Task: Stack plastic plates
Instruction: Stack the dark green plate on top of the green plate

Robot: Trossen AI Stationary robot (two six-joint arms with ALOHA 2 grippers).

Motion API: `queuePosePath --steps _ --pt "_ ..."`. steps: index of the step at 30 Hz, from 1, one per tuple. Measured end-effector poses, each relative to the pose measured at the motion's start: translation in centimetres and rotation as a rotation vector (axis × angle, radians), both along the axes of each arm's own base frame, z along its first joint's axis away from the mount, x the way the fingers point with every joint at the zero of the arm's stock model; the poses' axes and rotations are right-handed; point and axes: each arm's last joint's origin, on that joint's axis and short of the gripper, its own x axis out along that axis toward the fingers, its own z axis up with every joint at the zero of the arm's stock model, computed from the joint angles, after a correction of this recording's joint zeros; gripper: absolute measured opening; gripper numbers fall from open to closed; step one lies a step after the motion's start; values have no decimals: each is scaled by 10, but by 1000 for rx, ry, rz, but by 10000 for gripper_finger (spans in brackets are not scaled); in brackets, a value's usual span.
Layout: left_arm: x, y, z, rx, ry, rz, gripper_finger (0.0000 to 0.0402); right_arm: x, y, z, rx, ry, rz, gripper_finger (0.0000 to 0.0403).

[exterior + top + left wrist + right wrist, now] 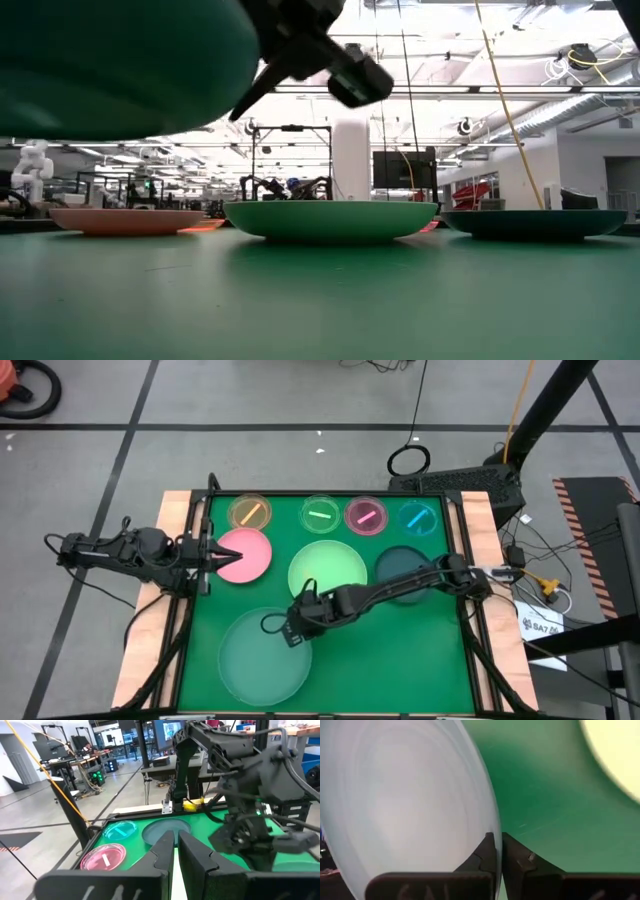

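My right gripper is shut on the large frosted clear plate, held over the table's near left. In the low view the plate hangs above the mat. My left gripper stands at the left edge of the large pink plate, its fingers almost together. The pink plate, the light green plate and the dark teal plate lie flat on the mat. The small amber, green, pink and blue plates lie in a row along the far edge. My right gripper pinches the frosted plate's rim between its two fingers, one on each face, at the plate's far right side. The fingers come from the table's right and far side, slanting down. The plate is lifted clear of the mat and tilted. My left gripper: whether it touches the pink plate, I cannot tell.
The green mat is bare at the near right. My right arm stretches across the dark teal plate and past the light green plate. Wooden rails border the table. Cables and a stand lie beyond the right edge.
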Motion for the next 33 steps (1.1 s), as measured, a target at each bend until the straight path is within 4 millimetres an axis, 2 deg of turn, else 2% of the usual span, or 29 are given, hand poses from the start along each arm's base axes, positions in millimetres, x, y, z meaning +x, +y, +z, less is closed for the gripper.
queuePosePath --steps 8,14,22,26,33 --pt "0 0 -2 5 17 0 33 -25 -32 31 -79 95 47 3" --pt "0 0 -2 11 26 0 33 -36 -67 49 -141 113 108 3" --pt "-1 0 -8 11 78 6 33 -60 -125 73 -207 136 260 3" --pt "-2 3 -10 -2 100 108 33 -73 -160 83 -275 139 322 3" --pt "-2 6 -12 -17 117 201 33 -82 -214 84 -353 119 386 3"
